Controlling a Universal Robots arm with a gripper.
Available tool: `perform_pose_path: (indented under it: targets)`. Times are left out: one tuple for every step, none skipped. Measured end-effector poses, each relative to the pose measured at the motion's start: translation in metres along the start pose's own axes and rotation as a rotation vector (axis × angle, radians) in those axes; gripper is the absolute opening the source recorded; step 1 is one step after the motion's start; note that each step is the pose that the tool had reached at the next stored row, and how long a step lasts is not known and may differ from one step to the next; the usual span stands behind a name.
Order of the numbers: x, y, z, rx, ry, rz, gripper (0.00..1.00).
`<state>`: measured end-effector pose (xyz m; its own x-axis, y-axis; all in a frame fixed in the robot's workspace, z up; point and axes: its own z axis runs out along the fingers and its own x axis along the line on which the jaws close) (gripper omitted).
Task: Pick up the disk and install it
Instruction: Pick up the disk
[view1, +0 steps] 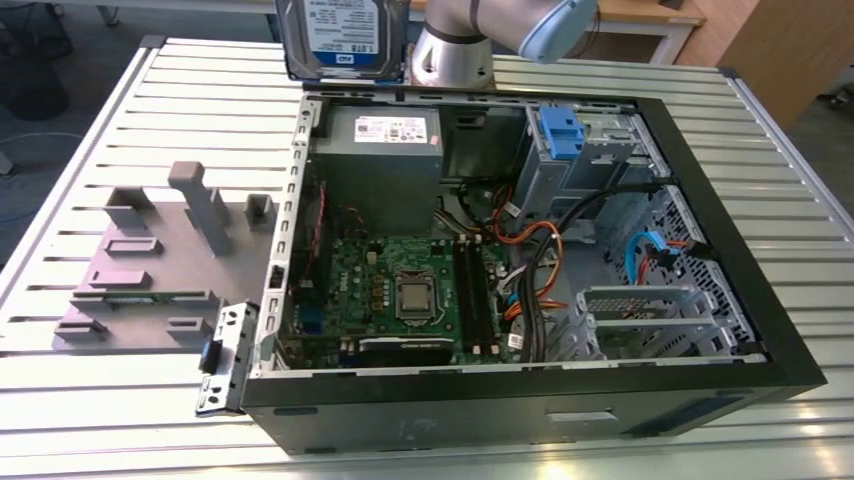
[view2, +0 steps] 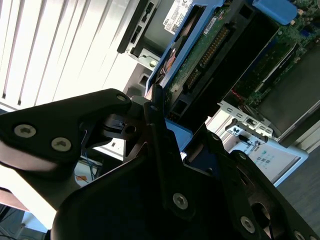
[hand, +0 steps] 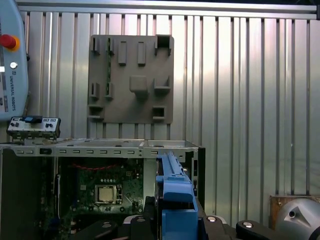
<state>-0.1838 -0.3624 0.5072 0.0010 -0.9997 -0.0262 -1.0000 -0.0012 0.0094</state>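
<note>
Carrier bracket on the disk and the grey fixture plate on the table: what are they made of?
Carrier bracket on the disk: likely moulded plastic, given its uniform blue colour, matte finish and rounded edges. Fixture plate: uniform matte grey with blocky raised features. Probably plastic, possibly printed, but the look leaves it open.

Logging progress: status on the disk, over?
Gripper shut on the disk. Disk upright, raised at computer case edge, not installed. Cables beside drive cage.
</note>
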Motion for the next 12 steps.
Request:
perform_pose_path:
  targets:
    - [0.0000,-0.0004,-0.0001,-0.0001,0.0001,0.000,0.37]
    - [0.0000,-0.0005,-0.0001,-0.0001,0.0001,0.000,0.37]
    - [0.0000,-0.0008,0.0000,0.0000,0.0000,0.000,0.37]
    - [0.0000,-0.0011,-0.0001,0.0000,0.0001,0.000,0.37]
    - [0.0000,-0.0014,-0.0001,-0.0001,0.0001,0.000,0.37]
    - [0.0000,-0.0017,0.0000,0.0000,0.0000,0.000,0.37]
    - [0.0000,-0.0018,0.0000,0.0000,0.0000,0.000,0.37]
    - [0.0000,-0.0021,0.0000,0.0000,0.0000,0.000,0.37]
    - [0.0000,-0.0023,-0.0001,0.0000,0.0001,0.000,0.37]
    - [0.0000,-0.0026,-0.0001,-0.0001,0.0001,0.000,0.37]
    - [0.0000,-0.0028,-0.0001,-0.0001,0.0000,0.000,0.37]
    - [0.0000,-0.0031,-0.0001,-0.0001,0.0001,0.000,0.37]
